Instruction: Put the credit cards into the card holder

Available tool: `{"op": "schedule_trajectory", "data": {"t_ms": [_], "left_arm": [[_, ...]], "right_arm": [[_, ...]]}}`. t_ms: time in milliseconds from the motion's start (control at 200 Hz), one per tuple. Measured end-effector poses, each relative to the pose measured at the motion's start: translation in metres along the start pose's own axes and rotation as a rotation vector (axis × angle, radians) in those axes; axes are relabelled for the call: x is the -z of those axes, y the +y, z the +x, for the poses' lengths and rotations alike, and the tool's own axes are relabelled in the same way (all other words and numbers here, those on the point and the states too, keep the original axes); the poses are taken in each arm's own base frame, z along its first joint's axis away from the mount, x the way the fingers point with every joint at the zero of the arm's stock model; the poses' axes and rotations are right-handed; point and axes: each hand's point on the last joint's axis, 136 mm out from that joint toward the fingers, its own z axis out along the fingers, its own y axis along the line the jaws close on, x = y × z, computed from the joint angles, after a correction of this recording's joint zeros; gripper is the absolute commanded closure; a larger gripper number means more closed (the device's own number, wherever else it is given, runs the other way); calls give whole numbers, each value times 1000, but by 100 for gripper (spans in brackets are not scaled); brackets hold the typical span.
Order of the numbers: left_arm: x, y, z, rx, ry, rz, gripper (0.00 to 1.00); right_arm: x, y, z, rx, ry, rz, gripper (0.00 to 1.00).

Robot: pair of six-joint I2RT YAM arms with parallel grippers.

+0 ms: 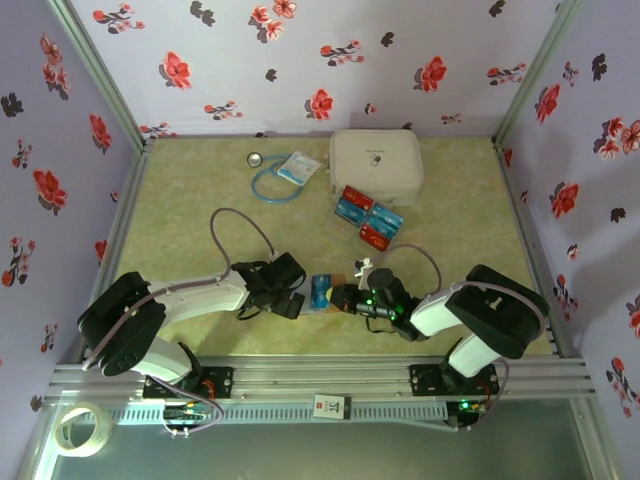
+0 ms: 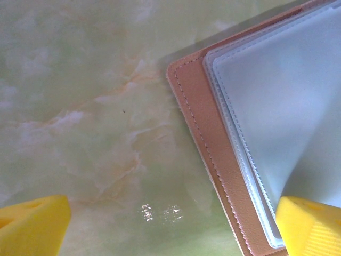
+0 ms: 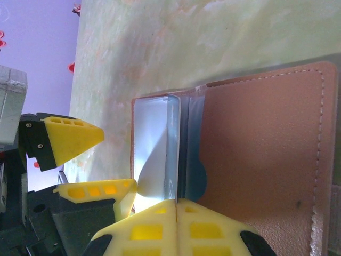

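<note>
Card holder [image 3: 266, 160] (lying open), right claw [image 3: 176, 205] pinching it

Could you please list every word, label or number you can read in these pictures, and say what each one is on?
No text is legible.
white zip case: small dark mark on the lid, too small to read.
credit cards: pale print, blurred.
white tag: red mark, unreadable.
card holder: no print visible.

Bright even light, soft shadows, small tabletop [image 2: 160, 212] glare, close-ups slightly blurred
</note>
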Motion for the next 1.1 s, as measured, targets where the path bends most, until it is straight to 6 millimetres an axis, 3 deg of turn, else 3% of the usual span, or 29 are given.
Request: {"op": "schedule_trajectory", "data": {"t_ms": [900,1100], "left_arm": [[0,0,0,0,0,-1,0],[0,1,-1,0,-3,-7,0]], "right_arm": [[-10,-9,10,-12,40,-19,100],[-16,0,9,-23,51,-53,78]]}}
